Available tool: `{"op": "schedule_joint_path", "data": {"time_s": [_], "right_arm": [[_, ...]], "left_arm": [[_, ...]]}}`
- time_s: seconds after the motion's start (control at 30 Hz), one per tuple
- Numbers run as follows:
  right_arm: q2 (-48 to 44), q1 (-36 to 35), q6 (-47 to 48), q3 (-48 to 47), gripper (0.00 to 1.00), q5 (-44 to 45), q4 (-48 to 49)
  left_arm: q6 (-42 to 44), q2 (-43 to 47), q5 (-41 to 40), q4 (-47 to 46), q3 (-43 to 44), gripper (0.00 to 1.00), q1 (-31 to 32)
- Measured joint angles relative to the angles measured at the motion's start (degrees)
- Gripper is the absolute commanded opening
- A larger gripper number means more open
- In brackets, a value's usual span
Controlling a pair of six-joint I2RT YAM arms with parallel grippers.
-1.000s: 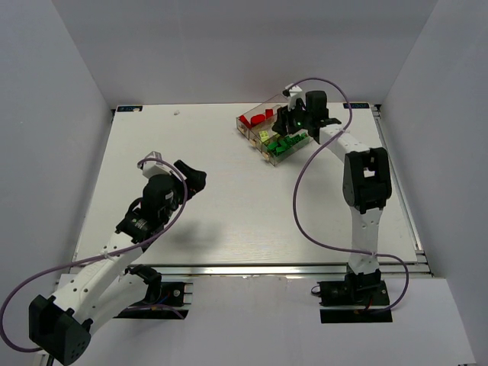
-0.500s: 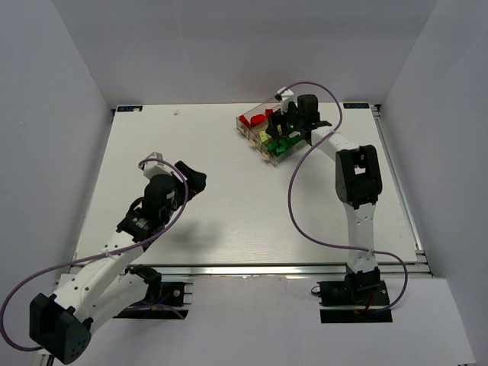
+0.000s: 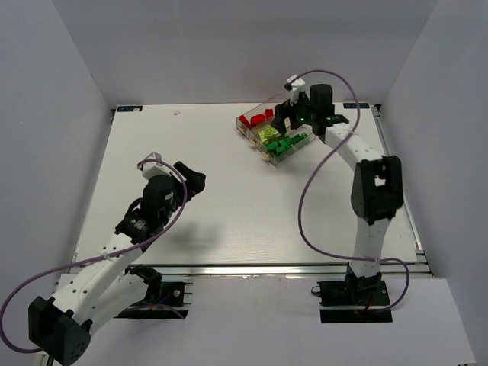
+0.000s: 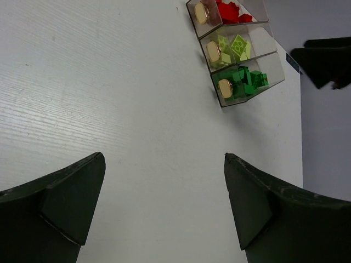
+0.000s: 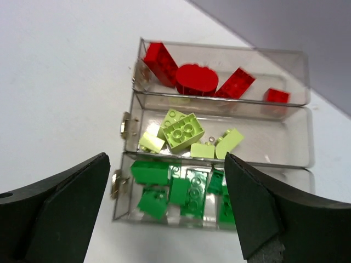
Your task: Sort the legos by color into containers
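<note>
Robot lab cell, white table point(image 3: 229, 206), plain grey walls point(image 3: 244, 46)

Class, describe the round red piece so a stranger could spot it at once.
Find the clear tray at the table's far edge. Look in its outer compartment, the red one. Among boxy bricks, this piece alone has a round top.

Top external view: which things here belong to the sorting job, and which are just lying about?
Job: red legos, lime legos, dark green legos, the clear three-compartment tray, the open right claw above it.
Just there: white table, purple cables, a small white speck near the far edge.
</note>
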State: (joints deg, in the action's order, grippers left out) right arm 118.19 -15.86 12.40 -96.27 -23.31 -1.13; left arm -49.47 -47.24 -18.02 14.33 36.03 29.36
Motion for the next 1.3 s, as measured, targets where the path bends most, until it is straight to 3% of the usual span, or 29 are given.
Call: {"op": "schedule_joint_path", "data": {"time_s": [0.2,0.4,0.7,0.9,1.3], "right_arm": [[-20.28,1.62,0.02,6.8,0.89,-0.57,-5.57],[-35.23,6.27,-2.14,19.82,0.89,-2.19,-9.14],[-46.07,6.73,-4.92,34.69,0.89,4.33,-13.94],[-51.19,6.73,-6.86,35.93,0.89,5.42,-13.75],[-51.19,6.73,-9.05,36.2,0.9,5.81,-13.94]], "left_arm": [[1.42,0.63,0.35,-1.09,0.0,0.98,0.0],[3.74,0.61,2.45,-3.98,0.02,0.98,0.0],[6.91,0.55,6.78,-7.5,0.81,0.98,0.0],[7.91,0.61,7.69,-7.48,2.62,0.98,0.0],[7.85,5.09,7.98,-6.25,2.73,0.98,0.0]]}}
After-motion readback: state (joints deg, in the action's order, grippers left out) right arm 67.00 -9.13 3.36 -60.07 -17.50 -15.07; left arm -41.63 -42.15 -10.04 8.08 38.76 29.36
